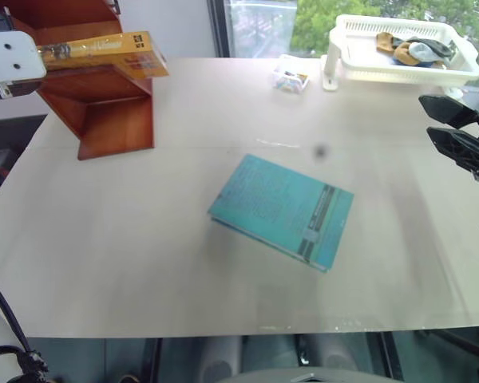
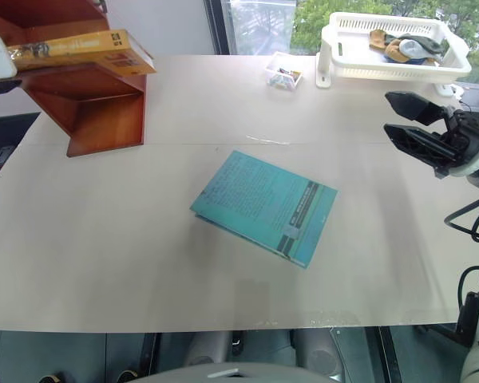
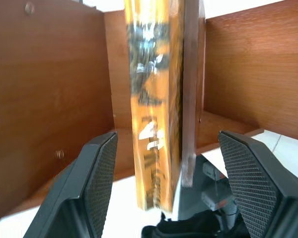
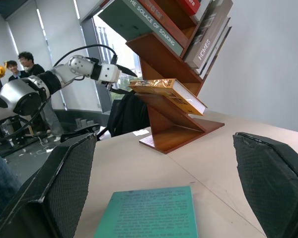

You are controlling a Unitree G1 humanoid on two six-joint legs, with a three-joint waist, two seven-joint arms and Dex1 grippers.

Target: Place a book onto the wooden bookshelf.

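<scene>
A teal book (image 1: 283,211) lies mid-counter (image 1: 144,263). The right tool (image 2: 419,128) hangs spread, empty. Far left, the book (image 1: 104,53) rests on a bookshelf (image 1: 112,112) step, its end overhanging; the left tool (image 3: 164,188) stands spread around it, apart. It looks stiff, glossy, likely slippery; best pinched across its thickness. Shelved spines read "THE SOLACE OF SOAKING" and "HOMES".
</scene>
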